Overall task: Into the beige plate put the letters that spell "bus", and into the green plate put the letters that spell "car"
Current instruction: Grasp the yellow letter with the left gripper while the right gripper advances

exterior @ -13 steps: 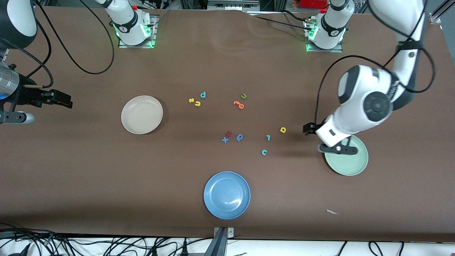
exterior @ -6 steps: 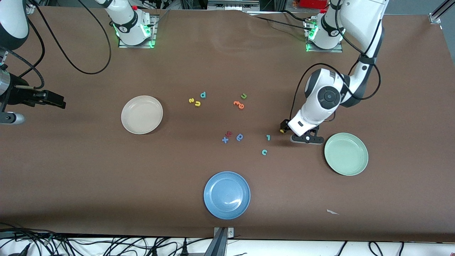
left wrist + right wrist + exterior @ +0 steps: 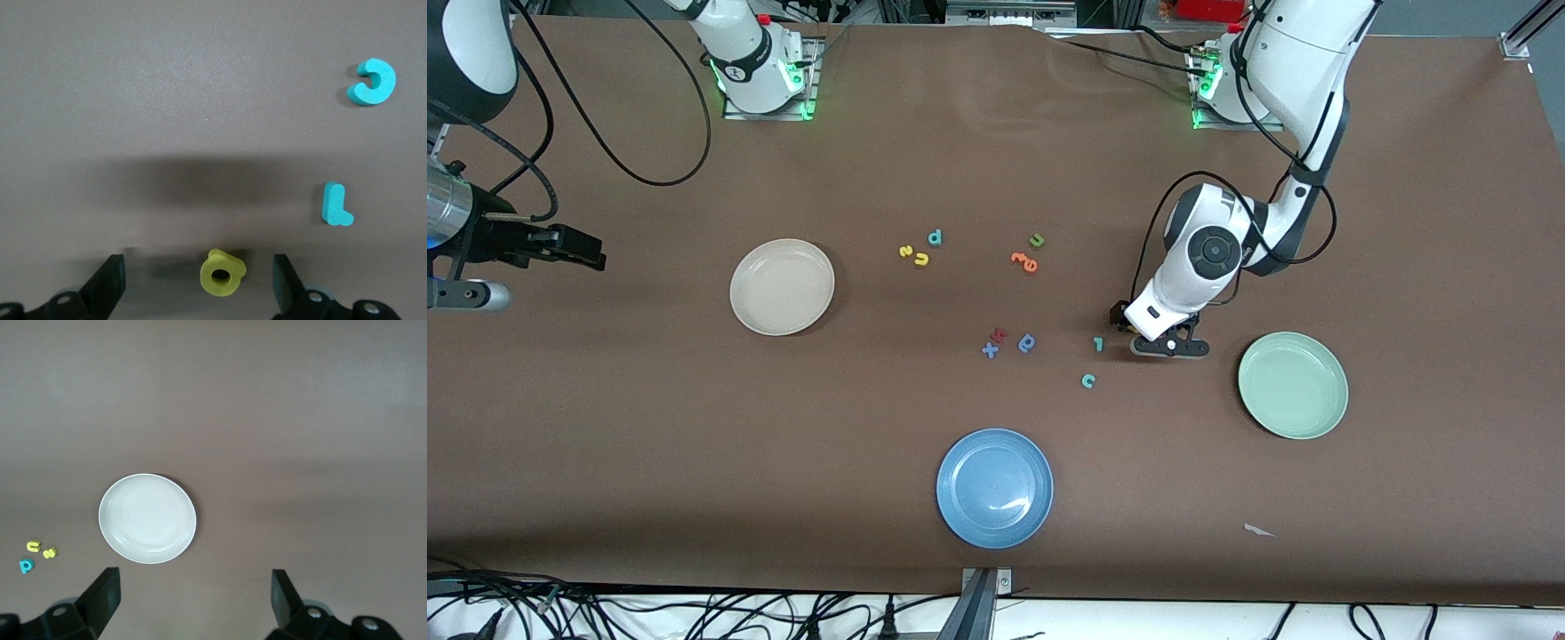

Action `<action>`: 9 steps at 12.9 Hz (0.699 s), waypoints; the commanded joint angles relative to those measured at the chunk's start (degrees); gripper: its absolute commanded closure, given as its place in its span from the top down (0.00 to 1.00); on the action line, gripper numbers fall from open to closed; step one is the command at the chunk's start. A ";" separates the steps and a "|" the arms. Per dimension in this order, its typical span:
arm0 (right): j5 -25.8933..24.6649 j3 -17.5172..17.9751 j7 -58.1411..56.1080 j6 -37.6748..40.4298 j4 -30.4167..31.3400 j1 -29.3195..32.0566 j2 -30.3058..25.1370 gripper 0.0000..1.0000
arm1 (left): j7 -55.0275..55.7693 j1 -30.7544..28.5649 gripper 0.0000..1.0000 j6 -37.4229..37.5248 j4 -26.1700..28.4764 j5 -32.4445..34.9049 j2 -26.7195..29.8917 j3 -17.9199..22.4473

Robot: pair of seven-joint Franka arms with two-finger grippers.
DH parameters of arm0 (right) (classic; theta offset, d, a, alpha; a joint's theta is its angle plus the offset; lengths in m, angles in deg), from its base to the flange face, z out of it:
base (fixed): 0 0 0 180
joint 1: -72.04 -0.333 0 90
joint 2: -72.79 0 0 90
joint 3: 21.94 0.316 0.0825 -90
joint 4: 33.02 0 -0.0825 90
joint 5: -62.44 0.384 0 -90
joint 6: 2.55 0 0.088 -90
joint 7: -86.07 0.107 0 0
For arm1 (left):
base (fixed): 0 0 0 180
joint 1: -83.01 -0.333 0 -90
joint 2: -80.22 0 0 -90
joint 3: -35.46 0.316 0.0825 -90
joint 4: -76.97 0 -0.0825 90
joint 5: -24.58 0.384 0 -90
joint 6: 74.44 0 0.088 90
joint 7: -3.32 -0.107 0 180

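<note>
— Three letters for "car": where are they?
— On the worktop (image 3: 1405,222), near the green plate (image 3: 1293,385). The yellow a (image 3: 222,273) lies between the left gripper's (image 3: 199,280) spread fingers, not pinched. The teal r (image 3: 1097,344) and teal c (image 3: 1088,380) lie beside it.
— And "bus"?
— The teal b (image 3: 935,236), yellow u (image 3: 921,259) and yellow s (image 3: 905,252) sit near the empty beige plate (image 3: 782,286).
— The right gripper (image 3: 193,600)?
— It waits, fingers spread, at its end of the worktop.

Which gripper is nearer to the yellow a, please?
Left. The left gripper is down around the yellow a, jaws open either side; the right gripper waits above the right arm's end of the table.
</note>
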 commanded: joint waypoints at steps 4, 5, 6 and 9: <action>1.14 -0.07 0.20 0.12 -0.69 -2.47 2.20 1.00 | 3.39 1.44 0.64 0.86 -0.91 -0.76 -0.13 0.15; 1.14 -0.07 0.28 0.03 -0.69 -3.52 2.91 1.00 | 4.18 1.88 0.61 0.86 -1.00 -0.76 -0.22 0.15; 1.14 -0.07 1.59 -0.75 -0.25 -4.75 3.52 1.00 | 5.15 2.32 0.59 0.77 -1.09 -0.59 -0.22 0.24; 1.23 2.64 8.78 -8.28 7.27 -5.65 3.01 1.00 | 5.33 2.41 0.53 0.86 -1.61 -0.50 -0.48 0.24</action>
